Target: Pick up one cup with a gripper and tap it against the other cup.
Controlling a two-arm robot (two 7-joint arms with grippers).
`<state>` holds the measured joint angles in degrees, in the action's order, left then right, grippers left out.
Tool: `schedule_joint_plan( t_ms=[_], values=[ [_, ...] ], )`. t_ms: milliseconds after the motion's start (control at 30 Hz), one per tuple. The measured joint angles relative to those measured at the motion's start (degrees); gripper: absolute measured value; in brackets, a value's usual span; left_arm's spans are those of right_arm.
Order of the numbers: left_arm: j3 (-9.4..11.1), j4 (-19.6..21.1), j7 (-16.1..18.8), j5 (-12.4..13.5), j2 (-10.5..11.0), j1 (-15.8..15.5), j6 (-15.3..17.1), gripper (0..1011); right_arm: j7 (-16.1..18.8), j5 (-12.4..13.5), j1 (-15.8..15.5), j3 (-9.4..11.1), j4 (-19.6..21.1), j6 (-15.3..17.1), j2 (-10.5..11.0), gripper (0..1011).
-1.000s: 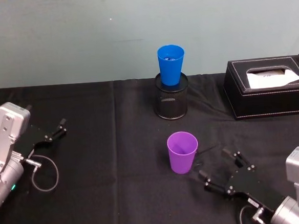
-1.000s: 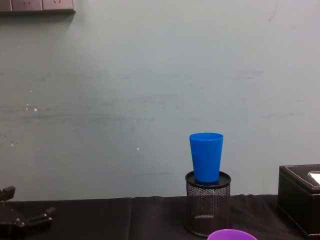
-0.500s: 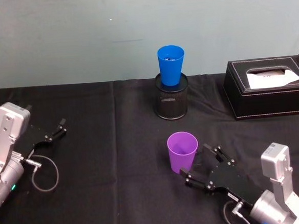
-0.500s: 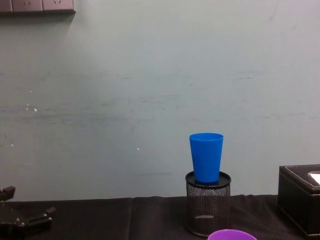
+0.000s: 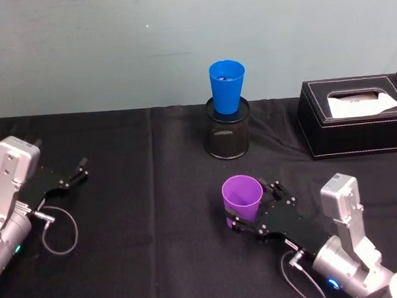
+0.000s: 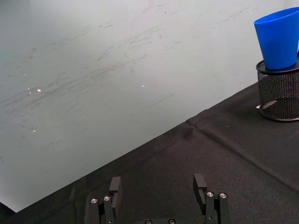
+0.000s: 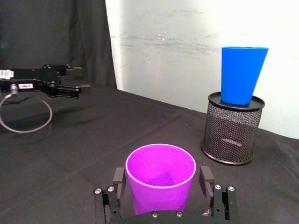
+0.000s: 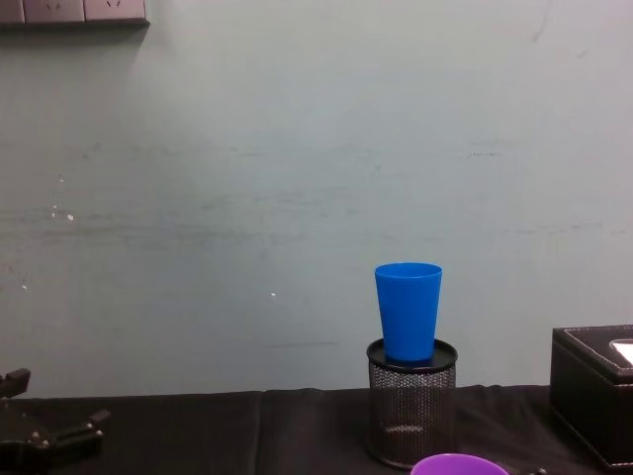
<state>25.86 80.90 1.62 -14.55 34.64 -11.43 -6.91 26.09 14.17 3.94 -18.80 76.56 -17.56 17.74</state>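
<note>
setting: looking like an office-style test bench | black cloth-covered table (image 5: 154, 193) | scuffed pale green wall (image 5: 75, 48) rising behind | black leather tissue box (image 5: 357, 134) and black wire-mesh pen holder (image 5: 228, 140) sitting on top

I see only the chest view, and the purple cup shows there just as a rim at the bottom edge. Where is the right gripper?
Observer: The right gripper is open, with one finger on each side of the purple cup.
Operator: Does the cup stand upright?
Observer: Yes, upright, mouth up, on the black table.
Operator: The left gripper lies idle at my left edge. Where is the blue cup from the purple one?
Observer: The blue cup sits on top of the mesh holder farther back near the wall, with bare cloth between the holder and the purple cup.
</note>
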Motion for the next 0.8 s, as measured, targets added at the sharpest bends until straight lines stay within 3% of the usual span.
schedule_joint_plan(
  t_ms=[500, 800],
  values=[
    [0.0, 0.0, 0.0, 0.0, 0.0, 0.0, 0.0, 1000, -1.1, -0.6, 3.5, -0.9, -3.8, 0.5, -2.9, 1003],
    [0.0, 0.0, 0.0, 0.0, 0.0, 0.0, 0.0, 1000, -1.1, -0.6, 3.4, -0.9, -3.8, 0.5, -2.8, 1003]
  ],
)
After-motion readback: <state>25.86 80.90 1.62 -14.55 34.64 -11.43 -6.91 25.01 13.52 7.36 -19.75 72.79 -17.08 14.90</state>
